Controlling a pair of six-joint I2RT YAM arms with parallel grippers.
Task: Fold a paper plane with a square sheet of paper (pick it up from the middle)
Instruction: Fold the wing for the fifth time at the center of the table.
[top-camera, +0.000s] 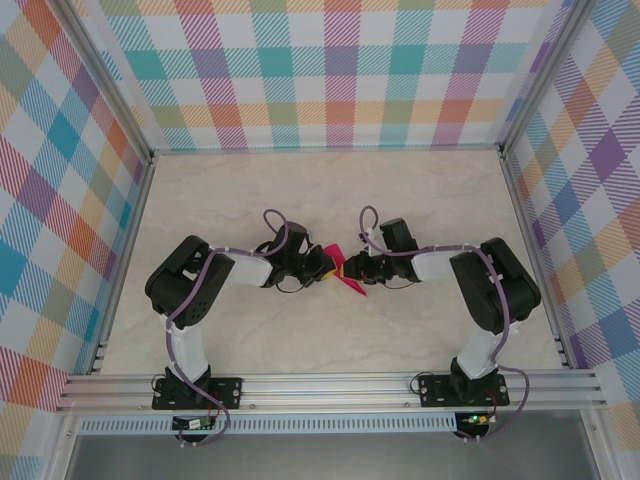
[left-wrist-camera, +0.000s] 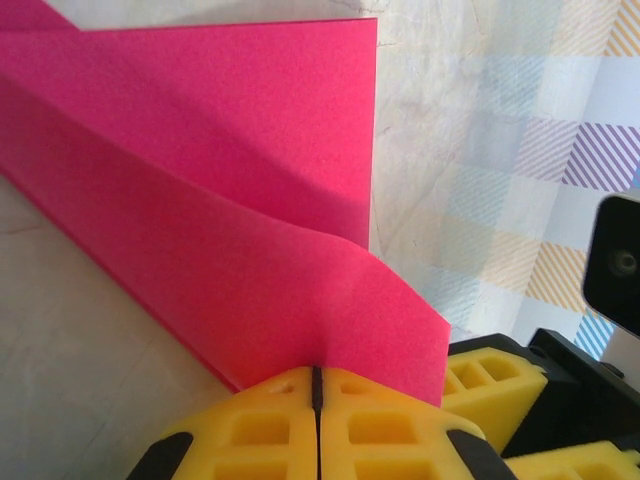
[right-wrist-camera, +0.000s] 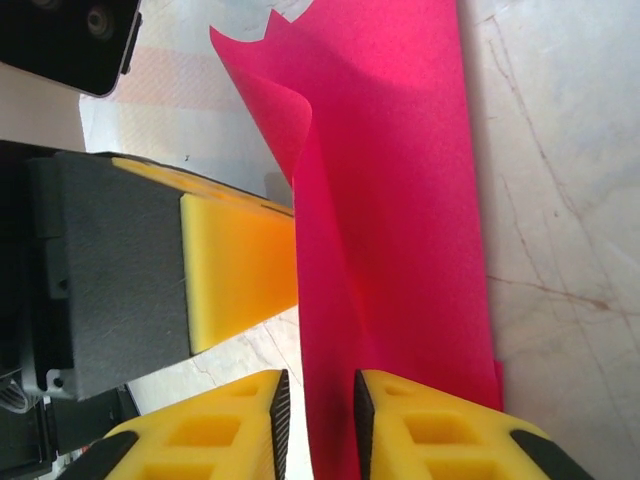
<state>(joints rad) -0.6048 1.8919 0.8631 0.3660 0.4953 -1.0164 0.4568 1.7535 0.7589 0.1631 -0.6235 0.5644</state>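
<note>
The left fingers (left-wrist-camera: 262, 432) are pressed flat together. Their wrist camera shows an edge of the paper (left-wrist-camera: 230, 200) pinched in the seam between them. From that seam the paper rises as a curled flap. Beyond the flap it runs up and to the left as a long folded band with one sharp crease and a straight cut edge on its right side. A corner of the yellow right fingers (left-wrist-camera: 492, 376) sits just beside the flap.

The right wrist camera shows the other side. The right fingers (right-wrist-camera: 430, 432) stand apart with a narrow gap, and the pink strip passes down through it unsqueezed. Whether the strip rests against either pad cannot be told. A left finger shows here side-on to the left, a yellow pad on a black body, close to the paper's curled upper edge.

The top view shows neither grip clearly, but it shows the layout. Both arms bend inward and meet at the middle of the counter (top-camera: 250, 195). The paper is a small pink shape between the two sets of fingers, with one tip pointing toward the back wall and another toward the near edge.
</note>
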